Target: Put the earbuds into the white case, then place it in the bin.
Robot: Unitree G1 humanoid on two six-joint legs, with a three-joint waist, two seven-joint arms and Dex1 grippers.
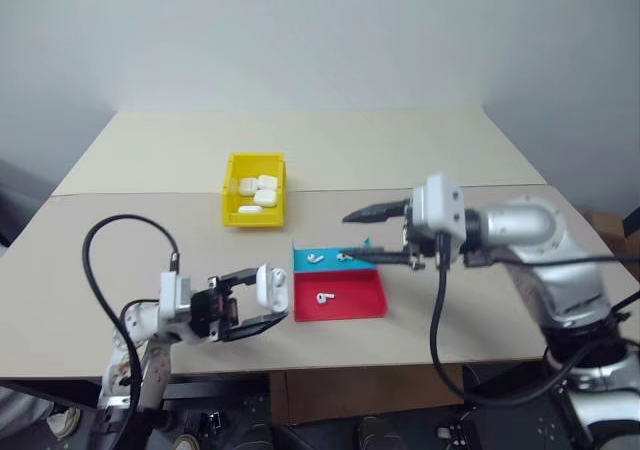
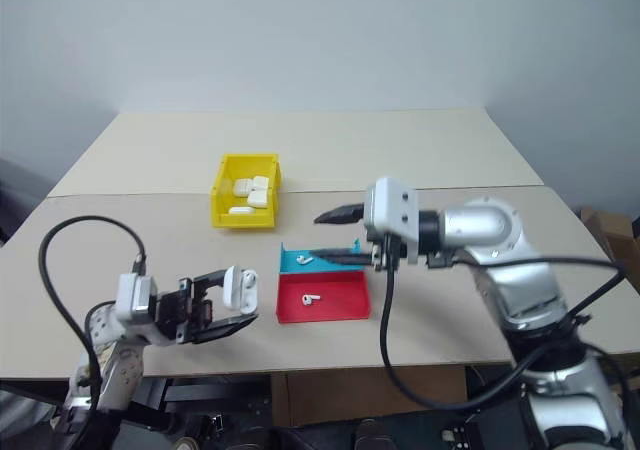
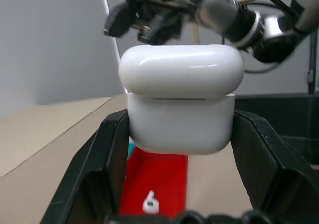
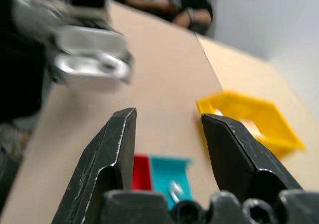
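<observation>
The table [image 1: 420, 150] carries the bin [image 1: 253, 189] and tray [image 1: 340, 292], both beyond the left gripper [image 1: 262, 305], whose jaws clamp the case [image 1: 272, 286]. The right gripper [image 1: 348, 234] gapes empty above tray's earbuds [image 1: 324, 296].

We are reaching inward with both arms: our left pincer [image 1: 258, 303], held low, is clamping the white case [image 1: 271, 286] between its fingers, while our right pincer [image 1: 362, 234], held higher, is pointing left, its fingers parted.
</observation>
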